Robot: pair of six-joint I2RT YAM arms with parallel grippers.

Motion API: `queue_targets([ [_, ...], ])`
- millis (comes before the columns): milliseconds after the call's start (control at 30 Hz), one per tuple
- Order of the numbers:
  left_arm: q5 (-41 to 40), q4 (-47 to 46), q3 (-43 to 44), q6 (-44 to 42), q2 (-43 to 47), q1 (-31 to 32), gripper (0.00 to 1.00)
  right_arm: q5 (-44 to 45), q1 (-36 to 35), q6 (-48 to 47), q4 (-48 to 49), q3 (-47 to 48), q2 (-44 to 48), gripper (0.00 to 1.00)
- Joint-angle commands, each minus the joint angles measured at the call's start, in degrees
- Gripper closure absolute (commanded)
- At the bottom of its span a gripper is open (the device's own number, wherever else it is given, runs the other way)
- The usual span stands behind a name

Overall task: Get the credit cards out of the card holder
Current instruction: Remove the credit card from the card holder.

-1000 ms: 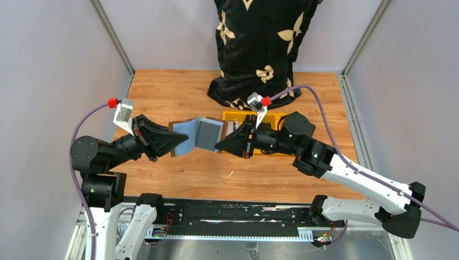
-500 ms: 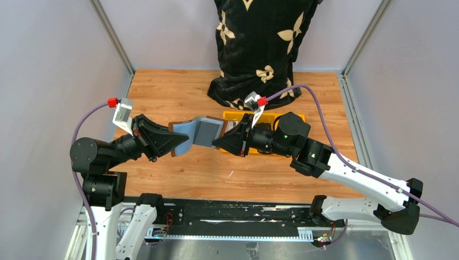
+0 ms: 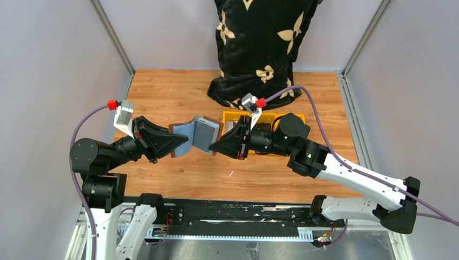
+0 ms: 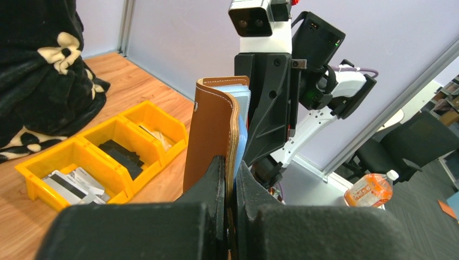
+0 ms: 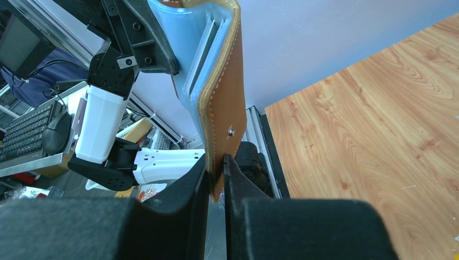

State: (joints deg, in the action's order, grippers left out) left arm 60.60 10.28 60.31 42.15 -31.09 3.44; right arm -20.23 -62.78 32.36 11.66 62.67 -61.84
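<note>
On the wooden table (image 3: 162,92), a black cloth (image 3: 257,49) with tan flowers is heaped at the far edge, at 12 o'clock. A yellow bin (image 3: 231,115) sits at 2 o'clock from the middle, and the right arm lies across most of it. In the left wrist view the bin (image 4: 32,172) has three compartments. Grey cards (image 4: 67,184) with a dark stripe lie in the nearest one and something black in the middle one. An orange bottle (image 4: 368,189) and a keyboard (image 5: 27,135) are off the table, in the room beyond.

The card holder (image 3: 195,135) is held up between the two arms, opened out with its grey-blue inside facing up. The left gripper (image 3: 184,145) is pressed together on its edge at 8 o'clock. The right gripper (image 3: 212,145) is clamped on the brown flap at 4 o'clock, just below the snap stud. Layered pocket edges show inside the fold in the right wrist view. Whether a card sits in them, I cannot tell.
</note>
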Motion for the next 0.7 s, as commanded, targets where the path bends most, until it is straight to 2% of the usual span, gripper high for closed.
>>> queue_targets([
  [0, 4.7, 3.3, 0.2, -0.7, 0.4, 0.2, 1.00, -0.4, -0.8, 0.7, 7.6, 0.4, 0.5, 0.87],
  [67, 4.5, 3.8, 0.3, -1.4, 0.5, 0.2, 1.00, -1.9, -0.8, 0.9, 10.2, -0.9, 1.4, 0.88],
  [167, 3.7, 4.5, 0.3, -2.4, 0.5, 0.2, 1.00, -5.5, -0.8, 1.5, 13.6, -2.1, 2.5, 0.82],
  [433, 2.6, 3.8, 0.5, -1.7, 0.2, 0.2, 1.00, -6.5, -0.8, 1.7, 12.2, -2.0, 2.3, 0.73],
  [667, 2.5, 3.8, 0.8, -1.4, 0.3, 0.2, 1.00, -5.7, -0.8, 1.5, 10.8, -1.7, 2.3, 0.68],
])
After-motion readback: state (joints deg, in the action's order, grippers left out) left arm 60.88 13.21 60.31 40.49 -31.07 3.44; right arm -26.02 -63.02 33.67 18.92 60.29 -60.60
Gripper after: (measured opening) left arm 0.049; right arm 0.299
